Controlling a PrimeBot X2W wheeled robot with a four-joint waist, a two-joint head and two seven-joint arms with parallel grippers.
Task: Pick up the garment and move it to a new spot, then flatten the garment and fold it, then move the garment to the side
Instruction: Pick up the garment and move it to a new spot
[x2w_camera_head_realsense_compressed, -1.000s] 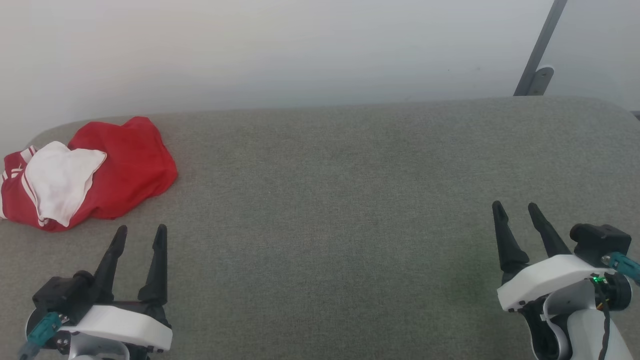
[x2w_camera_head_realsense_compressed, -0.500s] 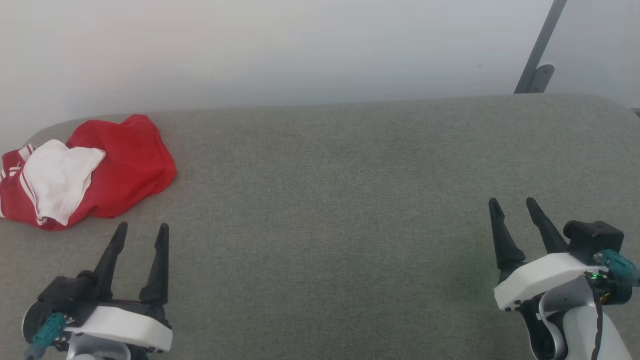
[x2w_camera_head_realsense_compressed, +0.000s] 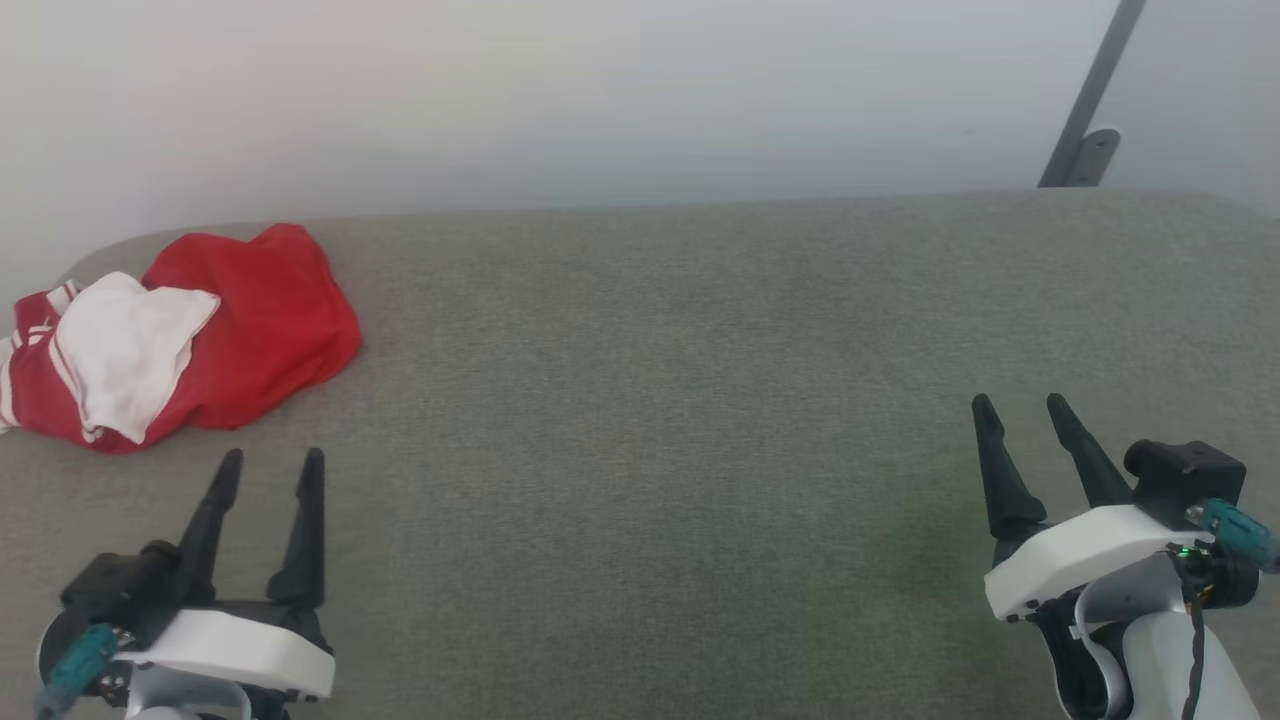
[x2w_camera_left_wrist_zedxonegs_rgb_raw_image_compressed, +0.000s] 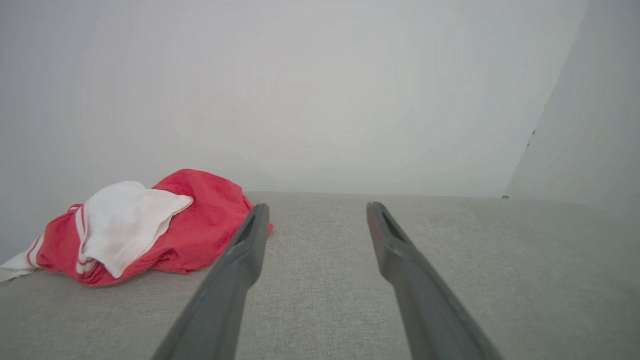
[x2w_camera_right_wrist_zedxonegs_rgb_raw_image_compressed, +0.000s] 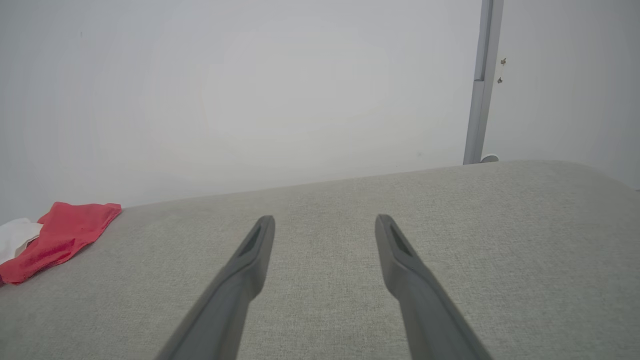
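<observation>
Head view gives me the garment (x2w_camera_head_realsense_compressed: 200, 330) bunched in a loose red heap at about ten o'clock on the grey upholstered surface (x2w_camera_head_realsense_compressed: 650, 400), close to that surface's rounded far corner and just short of the pale wall (x2w_camera_head_realsense_compressed: 500, 90). A white panel lies folded over the top of the heap, with red-and-white striped trim showing along its nine o'clock edge. I see no number print in the crumple. My left gripper (x2w_camera_head_realsense_compressed: 273, 456) sits at seven o'clock, its two dark fingers spread wide and holding nothing. The heap lies near its tips at roughly eleven o'clock but apart from them. My right gripper (x2w_camera_head_realsense_compressed: 1017, 400) is at four o'clock, well apart from the garment, its fingers parted and empty too. A slanted metal post (x2w_camera_head_realsense_compressed: 1095, 90) stands against the wall at one o'clock. From the left wrist camera the garment (x2w_camera_left_wrist_zedxonegs_rgb_raw_image_compressed: 200, 225) rests at nine o'clock, its red edge partly behind one finger. From the right wrist camera it is a small red fold (x2w_camera_right_wrist_zedxonegs_rgb_raw_image_compressed: 65, 232) far off at nine o'clock, with bare grey fabric between that gripper's spread fingers.
</observation>
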